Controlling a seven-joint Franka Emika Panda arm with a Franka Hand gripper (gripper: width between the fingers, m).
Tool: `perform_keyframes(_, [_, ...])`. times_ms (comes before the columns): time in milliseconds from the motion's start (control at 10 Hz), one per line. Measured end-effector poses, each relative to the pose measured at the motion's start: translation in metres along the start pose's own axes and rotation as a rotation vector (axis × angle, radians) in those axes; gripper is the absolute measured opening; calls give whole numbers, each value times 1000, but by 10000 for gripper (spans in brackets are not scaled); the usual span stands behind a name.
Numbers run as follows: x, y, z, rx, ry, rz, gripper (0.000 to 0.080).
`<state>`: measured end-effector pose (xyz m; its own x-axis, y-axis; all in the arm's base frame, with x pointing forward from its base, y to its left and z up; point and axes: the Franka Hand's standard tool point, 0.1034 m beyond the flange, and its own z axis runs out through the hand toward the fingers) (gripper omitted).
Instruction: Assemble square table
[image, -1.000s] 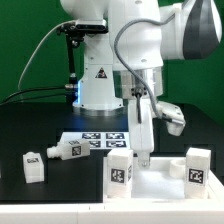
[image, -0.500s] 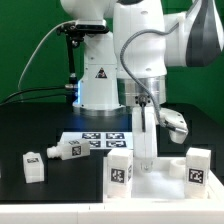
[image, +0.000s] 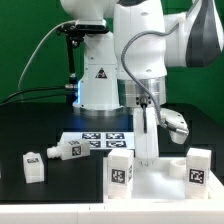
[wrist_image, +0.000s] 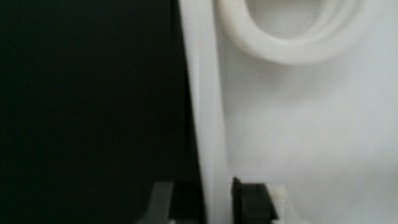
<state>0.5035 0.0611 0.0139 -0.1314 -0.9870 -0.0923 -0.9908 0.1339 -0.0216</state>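
From the exterior view, the arm reaches straight down and the end effector (image: 147, 158) is at the far edge of the square table slab (image: 160, 183). The slab lies flat on the black worktop (image: 40, 125), near the camera and toward the exterior view's right. From here the fingertips are too small to read, so this view doesn't tell me how they are set.

Two tag-marked legs stand upright by the slab. One leg (image: 120, 170) is at its left edge in this view and another leg (image: 197, 166) at its right edge. I can't tell whether they stand on the slab or just against it. Well apart, on the exterior view's left, a third leg (image: 33, 166) sits on the worktop with a fourth leg (image: 63, 150) just beside it, a little farther back. The marker board (image: 100, 140) lies flat between the slab and the robot's base.

Now the wrist view, and here it's clear. The two dark fingers (wrist_image: 164, 200) sit on either side of the slab's raised rim (wrist_image: 205, 100), pressed against it. The end effector is clamped on that rim. On one side of the rim is bare black worktop. On the other is the white slab face with a round corner socket (wrist_image: 240, 30) at the frame's edge.
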Motion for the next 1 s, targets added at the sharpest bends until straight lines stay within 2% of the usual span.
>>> perform_keyframes(500, [1,0,0,0,0,-68,61])
perform_keyframes(600, [6,-2,-6,6,-6,-163,61])
perform_keyframes(700, [18,0,-16,4,-19,-290,61])
perform_keyframes(800, [33,5,-19,-10,-34,-382,61])
perform_keyframes(1000, [63,10,-15,-39,-59,-528,62])
